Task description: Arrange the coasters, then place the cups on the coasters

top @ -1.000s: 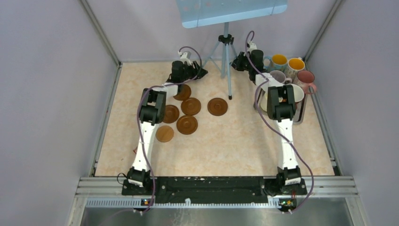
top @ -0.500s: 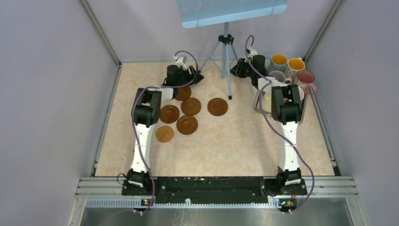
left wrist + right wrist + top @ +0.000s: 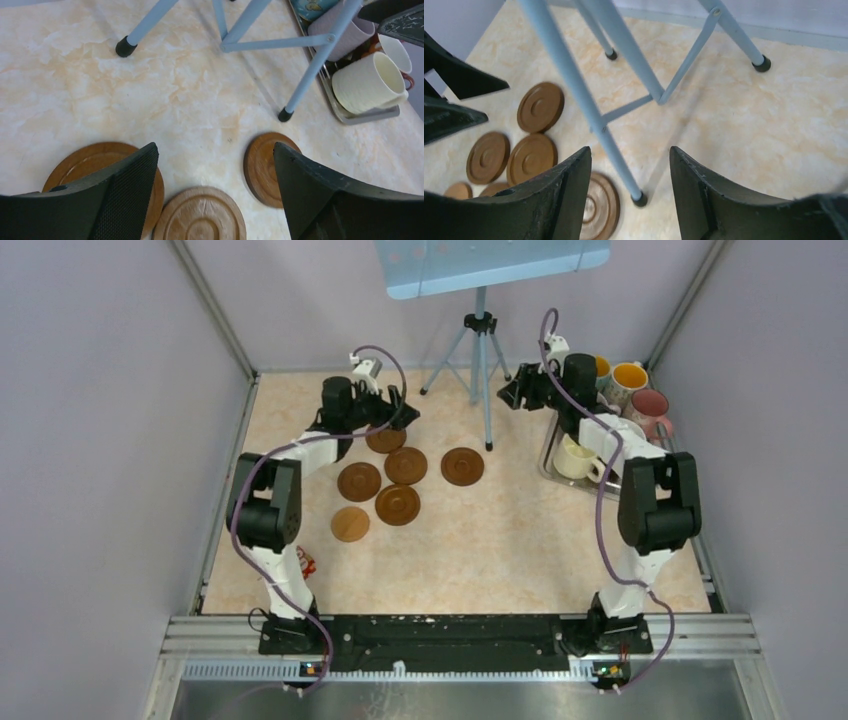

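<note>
Six brown coasters lie left of centre: one [image 3: 386, 440] by my left gripper [image 3: 398, 412], several more [image 3: 406, 466] [image 3: 359, 481] [image 3: 398, 504], a separate one [image 3: 462, 466], and a lighter, flatter one [image 3: 350, 523]. The left gripper [image 3: 215, 147] is open above the table between coasters [image 3: 100, 162] [image 3: 262, 167], holding nothing. My right gripper [image 3: 514, 392] [image 3: 629, 150] hangs open and empty beside the tripod. The cups stand at the back right: a cream mug [image 3: 575, 457] [image 3: 367, 82], a pink one [image 3: 650, 405], one with an orange inside [image 3: 629, 375] and a lavender-grey one [image 3: 335, 35].
A light-blue tripod [image 3: 481, 370] stands at the back centre; one foot [image 3: 640, 200] sits just beyond my right fingertips. The steel tray [image 3: 552, 472] holds the cream mug at the right. A small red figure [image 3: 305, 562] lies near the left arm's base. Walls enclose the table.
Both grippers have opened. Both arms swung their elbows outward. The left gripper shifted a little left, the right gripper a little right, uncovering the cream mug.
</note>
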Controlling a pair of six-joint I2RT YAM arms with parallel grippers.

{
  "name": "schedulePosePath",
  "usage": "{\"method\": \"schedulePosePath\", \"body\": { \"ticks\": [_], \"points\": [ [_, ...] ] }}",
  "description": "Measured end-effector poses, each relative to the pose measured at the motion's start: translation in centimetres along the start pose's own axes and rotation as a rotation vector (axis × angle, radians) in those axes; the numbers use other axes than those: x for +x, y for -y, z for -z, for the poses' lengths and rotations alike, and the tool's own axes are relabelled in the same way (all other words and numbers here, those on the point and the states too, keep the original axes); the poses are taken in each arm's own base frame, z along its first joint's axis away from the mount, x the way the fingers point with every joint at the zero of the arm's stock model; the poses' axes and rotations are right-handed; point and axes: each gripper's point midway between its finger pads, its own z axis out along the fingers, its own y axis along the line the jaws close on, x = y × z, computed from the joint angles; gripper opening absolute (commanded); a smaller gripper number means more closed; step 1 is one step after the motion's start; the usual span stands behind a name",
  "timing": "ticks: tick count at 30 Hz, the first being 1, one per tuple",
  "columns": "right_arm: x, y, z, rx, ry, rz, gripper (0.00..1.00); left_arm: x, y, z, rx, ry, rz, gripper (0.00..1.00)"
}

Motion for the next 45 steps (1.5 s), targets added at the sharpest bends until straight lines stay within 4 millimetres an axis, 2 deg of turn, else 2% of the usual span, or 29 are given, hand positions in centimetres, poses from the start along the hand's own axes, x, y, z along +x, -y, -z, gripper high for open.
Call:
{"method": "schedulePosePath", "body": {
  "ticks": [6,11,15,20,23,28,32,37,41,45],
  "points": [
    [1.1,-2.4,5.7,0.004,-0.090,0.078,0.60,-0.3,0.6,4.8,-0.049,-0.119,-0.128,0.99],
    [3.0,-4.2,9.3,-0.012,-0.165,0.134,0.60,2.0,-1.6,8.3,-0.134,-0.265,-0.224,0.99],
    [5.7,-5.9,10.3,-0.045,-0.253,0.187,0.60,4.5,-3.8,10.5,-0.210,-0.386,-0.292,0.99],
    [8.6,-9.1,10.0,-0.106,-0.343,0.272,0.60,6.0,-4.9,11.6,-0.233,-0.480,-0.348,0.99],
    [10.2,-10.9,9.1,-0.144,-0.382,0.328,0.58,6.3,-5.8,10.6,-0.208,-0.520,-0.377,0.98],
    [13.7,-12.0,7.0,-0.164,-0.466,0.355,0.46,6.6,-7.6,8.1,-0.188,-0.560,-0.392,0.90],
    [16.0,-11.6,5.5,-0.138,-0.508,0.361,0.43,5.2,-9.0,5.8,-0.211,-0.535,-0.405,0.84],
    [17.0,-11.3,3.6,-0.104,-0.512,0.368,0.46,3.8,-11.0,3.5,-0.274,-0.482,-0.420,0.83],
    [17.7,-10.9,1.9,-0.078,-0.512,0.377,0.49,4.2,-13.2,1.8,-0.321,-0.476,-0.412,0.82],
    [18.7,-10.0,1.1,-0.037,-0.528,0.391,0.52,5.5,-14.2,1.1,-0.333,-0.494,-0.388,0.79]
  ]
}}
